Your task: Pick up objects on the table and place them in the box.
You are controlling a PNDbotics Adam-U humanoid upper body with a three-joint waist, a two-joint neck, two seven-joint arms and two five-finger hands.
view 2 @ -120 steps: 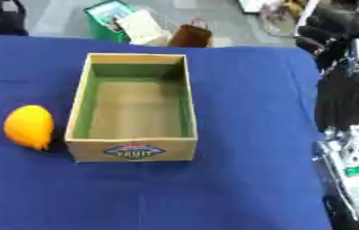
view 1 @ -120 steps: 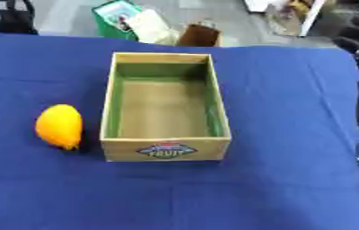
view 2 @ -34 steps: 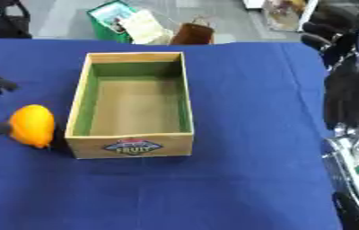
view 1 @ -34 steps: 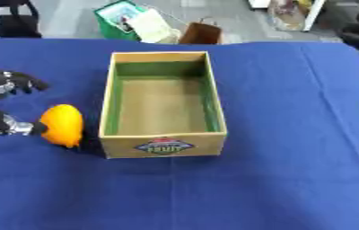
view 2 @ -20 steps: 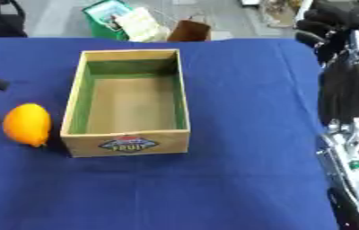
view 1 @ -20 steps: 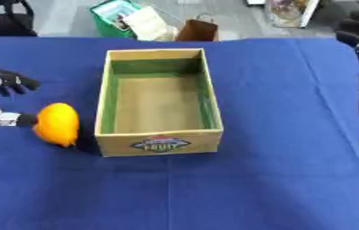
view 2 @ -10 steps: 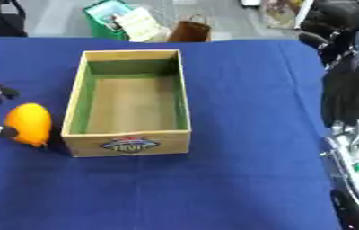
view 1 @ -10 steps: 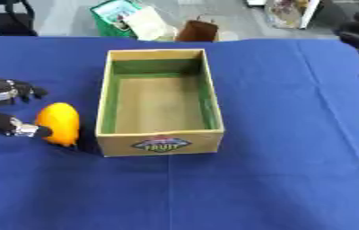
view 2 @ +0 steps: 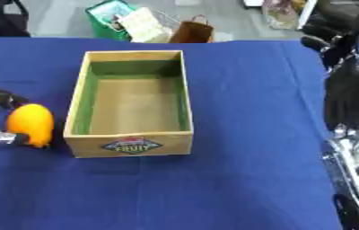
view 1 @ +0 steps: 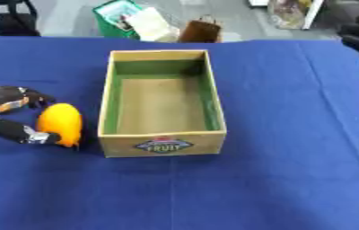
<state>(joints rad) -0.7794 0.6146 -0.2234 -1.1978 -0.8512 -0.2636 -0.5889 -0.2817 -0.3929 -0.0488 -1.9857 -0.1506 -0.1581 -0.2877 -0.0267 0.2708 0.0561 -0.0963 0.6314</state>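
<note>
An orange-yellow oval fruit (view 1: 59, 123) lies on the blue tablecloth just left of the wooden box (view 1: 161, 144). The box is open-topped, green inside, has a "FRUIT" label on its front wall, and holds nothing. My left hand (view 1: 5, 99) comes in from the left edge and brackets the fruit. Its fingers lie at the fruit's upper left and its thumb (view 1: 16, 132) touches the lower left side, the hand still open. My right arm (view 2: 352, 94), black and silver, hangs along the right edge, and its hand (view 2: 357, 150) shows high by the table's side.
The blue table (view 1: 261, 179) stretches wide in front and to the right of the box. Beyond its far edge, on the floor, stand a green bag (view 1: 128, 18) with papers and a brown paper bag (view 1: 200, 30).
My left hand came in from the left and moved up to the fruit, thumb and fingers now on either side of it. Fruit and box stay put; the view shifted slightly.
</note>
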